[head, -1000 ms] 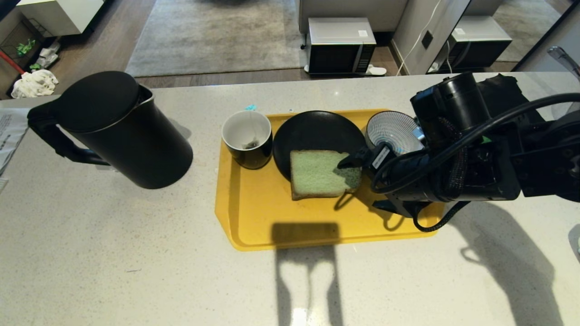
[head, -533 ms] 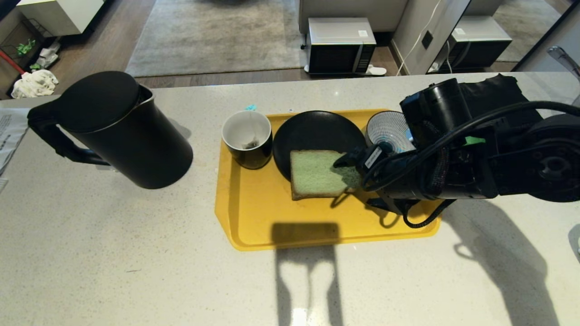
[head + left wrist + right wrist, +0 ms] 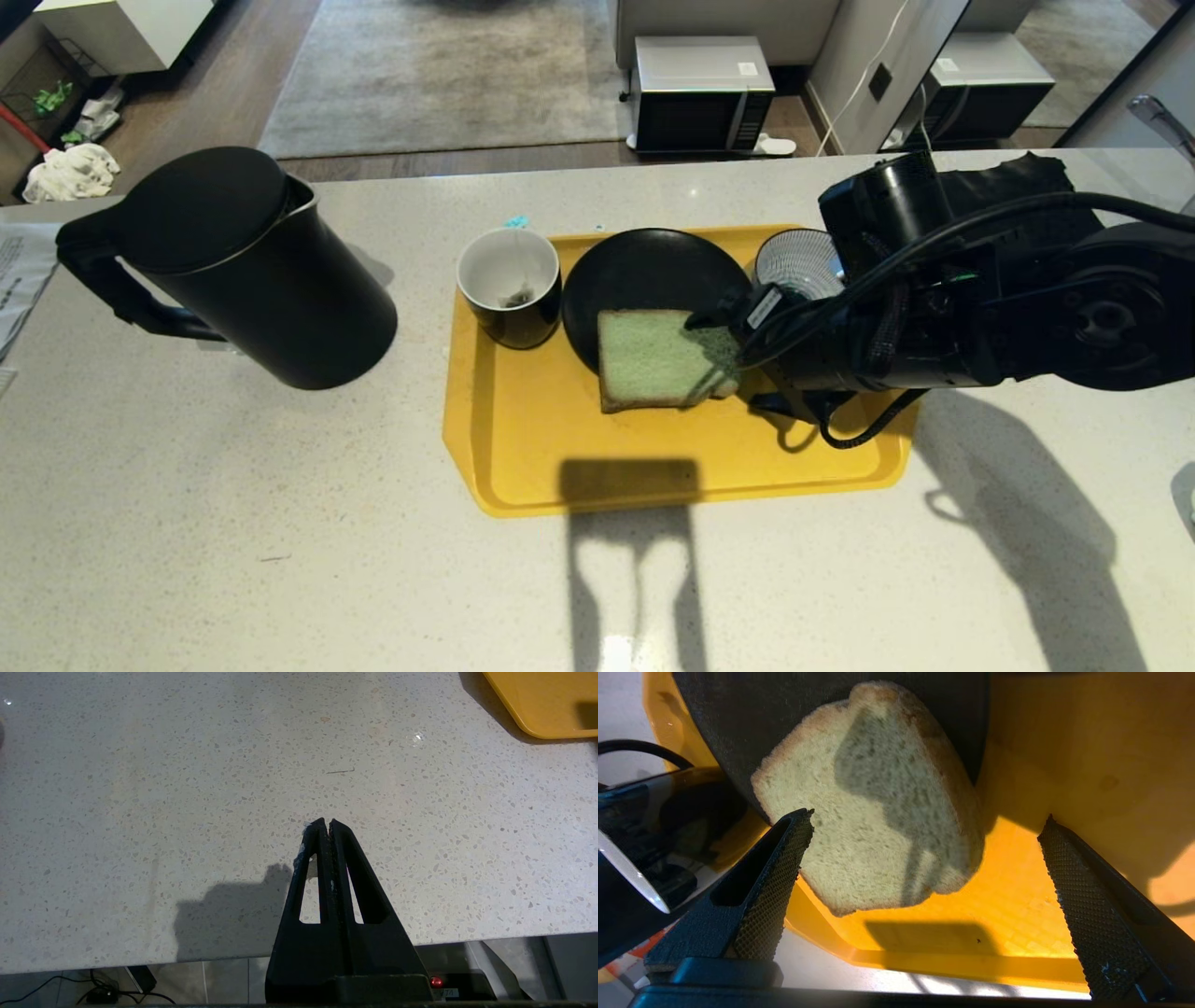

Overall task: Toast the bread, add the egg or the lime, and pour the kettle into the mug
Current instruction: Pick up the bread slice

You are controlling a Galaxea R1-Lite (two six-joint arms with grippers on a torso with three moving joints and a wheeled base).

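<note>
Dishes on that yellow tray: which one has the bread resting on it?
The flat black plate in the middle; the bread overhangs its near edge. The mug and striped bowl beside it hold none.

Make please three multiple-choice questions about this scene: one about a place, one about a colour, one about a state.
1. Where does the bread lie?
A. Partly on the black plate, partly over the tray
B. Inside the mug
C. On the bare counter

2. What colour is the tray?
A. Blue
B. Yellow
C. White

3. How is the right pincer?
A. Shut on the bread
B. Shut and empty
C. Open, one finger on each side of the bread's corner

Answers:
1 A: the slice overhangs the plate's rim above the tray.
2 B: both the head and the right wrist views show yellow.
3 C: the fingers stand wide apart, not clamping.
</note>
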